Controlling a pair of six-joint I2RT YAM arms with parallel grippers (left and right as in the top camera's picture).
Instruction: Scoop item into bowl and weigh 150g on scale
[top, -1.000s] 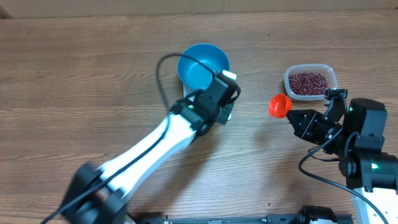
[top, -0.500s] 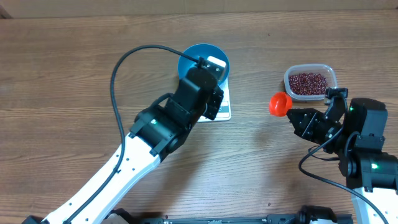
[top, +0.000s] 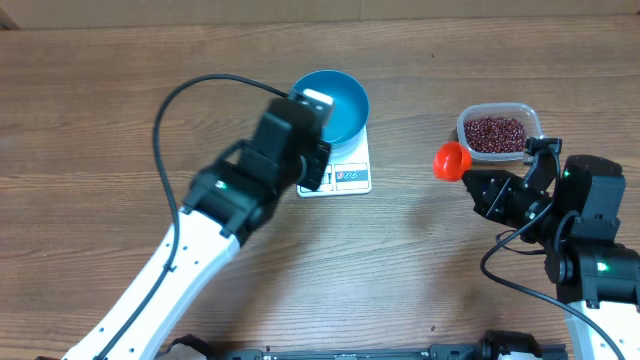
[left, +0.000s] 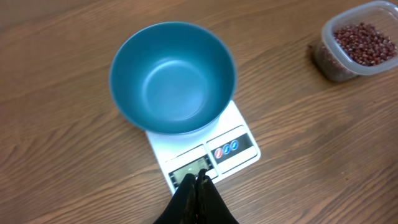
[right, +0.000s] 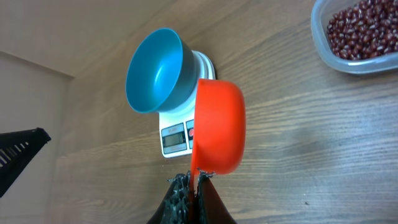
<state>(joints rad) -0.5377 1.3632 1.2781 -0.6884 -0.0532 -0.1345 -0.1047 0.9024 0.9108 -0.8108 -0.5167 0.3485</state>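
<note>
Bowl (top: 342, 104) stands empty on the scale (top: 350, 172); clear tub (top: 463, 128) holding the beans (top: 495, 133) lies well right of the scale; right pincer (right: 194, 179) pinches the empty orange scoop (top: 450, 162) between scale and tub; left pincer (left: 200, 180), pressed together, hangs above the scale's display; advice: take shallow scoops and tip slowly over the bowl.

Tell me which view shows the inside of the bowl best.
Left wrist: the bowl fills the middle of the picture, with its whole rim and bare inside visible. Overhead shows it smaller, with the left arm covering its left edge. Right wrist shows it whole too, but smaller and off to one side, beside the scoop.
</note>
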